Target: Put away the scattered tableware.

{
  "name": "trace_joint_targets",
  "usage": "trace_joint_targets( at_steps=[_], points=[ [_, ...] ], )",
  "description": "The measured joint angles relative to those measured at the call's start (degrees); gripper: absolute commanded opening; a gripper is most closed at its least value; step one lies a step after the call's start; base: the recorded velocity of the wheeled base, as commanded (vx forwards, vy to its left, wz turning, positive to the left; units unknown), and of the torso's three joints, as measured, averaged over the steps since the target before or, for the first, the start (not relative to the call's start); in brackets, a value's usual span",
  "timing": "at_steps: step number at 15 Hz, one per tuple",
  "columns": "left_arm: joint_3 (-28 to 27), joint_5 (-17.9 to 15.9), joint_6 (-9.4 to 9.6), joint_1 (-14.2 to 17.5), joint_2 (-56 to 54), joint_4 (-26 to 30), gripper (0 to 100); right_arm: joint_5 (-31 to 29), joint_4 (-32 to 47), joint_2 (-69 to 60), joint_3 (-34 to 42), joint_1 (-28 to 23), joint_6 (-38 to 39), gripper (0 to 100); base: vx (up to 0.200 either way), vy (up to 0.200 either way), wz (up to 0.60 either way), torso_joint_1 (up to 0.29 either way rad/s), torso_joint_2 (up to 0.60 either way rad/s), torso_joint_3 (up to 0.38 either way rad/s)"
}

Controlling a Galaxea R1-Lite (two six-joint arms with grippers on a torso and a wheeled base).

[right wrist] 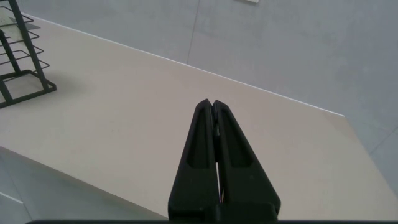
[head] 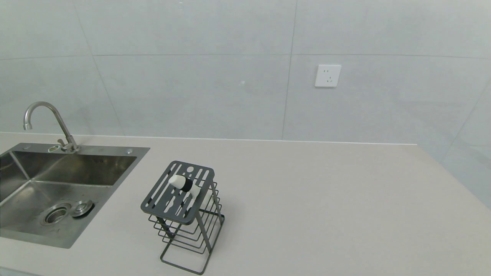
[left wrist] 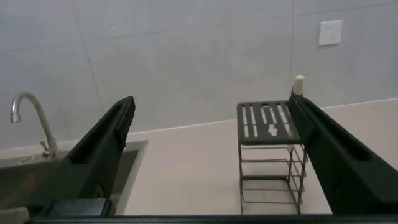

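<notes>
Two black claws hang over the beige stone counter point(head: 307, 199): the right gripper point(right wrist: 213, 104) has its fingers pressed together, the left gripper point(left wrist: 211, 99) is spread wide. Beyond them a dark grey slotted wire rack point(head: 180, 214) holds a white-handled, black-banded utensil point(head: 183, 184) in its top plate. A stainless steel sink point(head: 76, 150) lies at the rack's nine o'clock and a white wall socket point(head: 328, 75) at its one o'clock.

No lettering is legible; the sticker point(head: 53, 148) on the sink rim point(head: 139, 150) is too small.
</notes>
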Motion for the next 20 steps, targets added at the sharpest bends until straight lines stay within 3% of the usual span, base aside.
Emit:
trace_joint_targets(
  at_steps=[2,4,7,12,20],
  points=[
    [0.07,0.51,-0.16,0.0,-0.24,5.42,100,-0.02,-0.02,0.0,0.0,0.0,0.02,0,0.0,0.0,0.0,0.0,0.0,0.0],
    [0.11,-1.51,-0.73,0.0,-0.29,9.55,100,-0.05,-0.02,0.0,0.0,0.0,0.06,0,0.0,0.0,0.0,0.0,0.0,0.0],
    [0.1,-1.62,-2.43,-0.07,-0.29,9.25,100,-3.07,0.04,0.0,0.0,-0.04,3.07,0,0.0,0.0,0.0,0.0,0.0,0.0],
    [0.21,-1.23,-2.78,-0.05,-0.29,9.19,100,-12.67,4.64,0.0,-0.02,-0.01,11.3,0,0.0,0.0,0.0,0.0,0.0,0.0],
    [0.21,-1.18,-2.79,-0.02,-0.29,9.17,100,-12.84,4.1,0.0,-0.1,-0.06,11.97,0,0.0,0.0,0.0,0.0,0.0,0.0]
  ],
)
